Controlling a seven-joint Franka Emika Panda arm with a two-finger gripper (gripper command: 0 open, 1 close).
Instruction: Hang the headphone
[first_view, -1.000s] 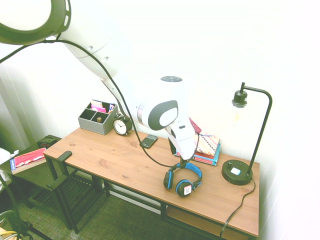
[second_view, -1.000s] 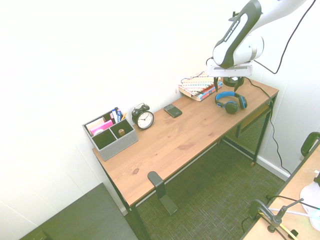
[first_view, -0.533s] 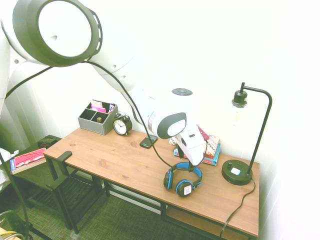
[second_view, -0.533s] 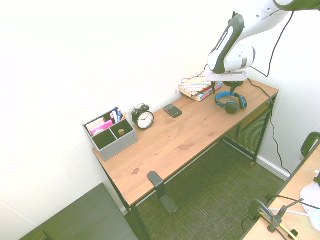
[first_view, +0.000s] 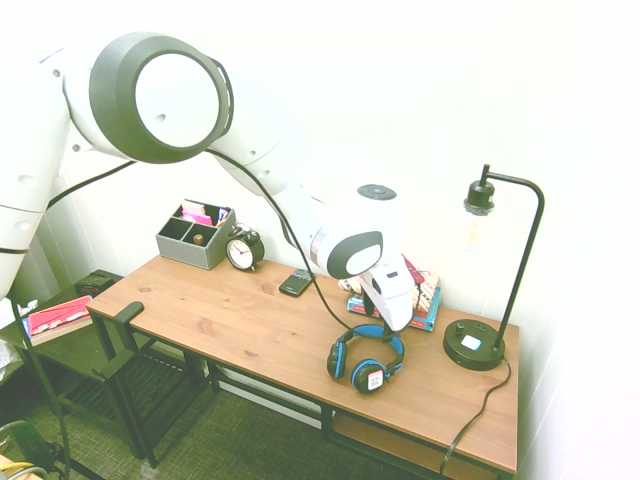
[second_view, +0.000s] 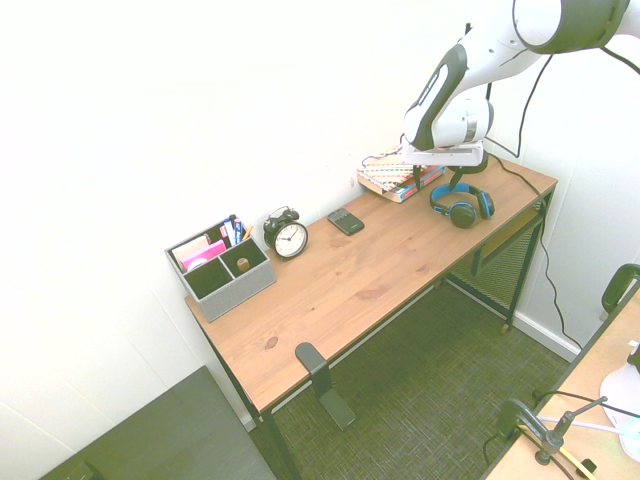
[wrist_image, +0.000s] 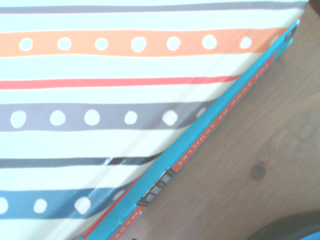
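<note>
The headphone (first_view: 366, 358) lies flat on the wooden desk (first_view: 250, 330), blue headband toward the wall, with a white sticker on the nearer black cup. In the second exterior view the headphone (second_view: 460, 203) sits near the desk's right end. My gripper (second_view: 438, 180) hangs low just behind the headband, over the edge of the striped books (second_view: 390, 175). Its fingers stand wide apart and hold nothing. In the first exterior view the gripper (first_view: 380, 322) is mostly hidden by the white hand. The wrist view shows the striped book cover (wrist_image: 110, 100) and bare desk wood (wrist_image: 260, 150).
A black lamp (first_view: 475, 345) stands right of the headphone. A phone (first_view: 297, 282), an alarm clock (first_view: 243, 250) and a grey organizer (first_view: 195, 235) line the back of the desk. A black hook-shaped bracket (first_view: 128, 312) is clamped to the desk's left end.
The arm has swung lower and carried the gripper from above the headband toward the books by the wall. The headphone has not moved, and the fingers stayed apart.
</note>
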